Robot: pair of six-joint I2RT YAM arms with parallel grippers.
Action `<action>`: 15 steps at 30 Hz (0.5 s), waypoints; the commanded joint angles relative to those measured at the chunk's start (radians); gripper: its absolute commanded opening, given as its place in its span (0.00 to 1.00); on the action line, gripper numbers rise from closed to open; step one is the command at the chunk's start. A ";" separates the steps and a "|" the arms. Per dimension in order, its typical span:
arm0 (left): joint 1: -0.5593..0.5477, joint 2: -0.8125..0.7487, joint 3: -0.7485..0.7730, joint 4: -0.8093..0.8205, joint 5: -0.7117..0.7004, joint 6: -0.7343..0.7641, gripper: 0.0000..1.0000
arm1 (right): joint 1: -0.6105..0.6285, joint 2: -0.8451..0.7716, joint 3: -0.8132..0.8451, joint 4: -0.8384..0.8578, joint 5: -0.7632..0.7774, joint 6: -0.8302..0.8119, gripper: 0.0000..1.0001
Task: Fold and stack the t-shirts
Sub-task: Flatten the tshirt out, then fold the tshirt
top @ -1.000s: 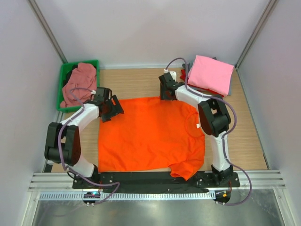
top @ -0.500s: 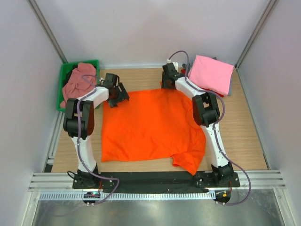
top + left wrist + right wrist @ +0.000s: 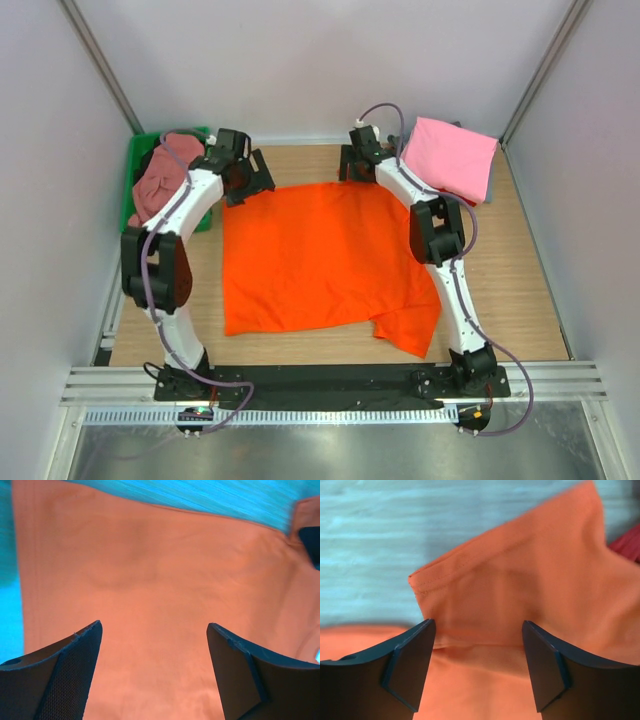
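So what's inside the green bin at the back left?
A crumpled dusty-pink shirt fills the green bin. The left arm crosses its right side, and anything beneath the shirt is hidden.

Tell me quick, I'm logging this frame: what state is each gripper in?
Left gripper: open, jaws apart above the orange shirt, holding nothing.
Right gripper: open, jaws apart above the same shirt, holding nothing.

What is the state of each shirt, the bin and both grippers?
orange t-shirt: spread flat, near right corner rumpled.
pink t-shirt: folded, lying at the far right.
dusty-pink shirt: crumpled, unfolded, inside the green bin.
green bin: upright, holding that shirt.
left gripper: open, over the orange cloth, gripping nothing.
right gripper: open, over an orange sleeve, gripping nothing.
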 commanded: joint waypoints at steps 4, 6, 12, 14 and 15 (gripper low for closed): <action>-0.034 -0.376 -0.191 -0.134 -0.050 0.032 0.81 | 0.012 -0.355 -0.130 -0.079 -0.127 0.009 0.79; -0.037 -0.525 -0.295 -0.146 -0.059 0.028 0.81 | 0.027 -0.470 -0.301 -0.099 -0.141 0.022 0.79; -0.066 -0.865 -0.598 -0.243 -0.062 -0.092 0.74 | 0.176 -1.051 -0.946 0.009 0.029 0.090 0.84; -0.131 -0.918 -0.668 -0.292 -0.103 -0.168 0.75 | 0.233 -1.194 -1.056 0.000 0.069 0.131 0.84; -0.146 -0.940 -0.691 -0.307 -0.131 -0.205 0.77 | 0.266 -1.227 -1.140 -0.026 0.101 0.172 0.85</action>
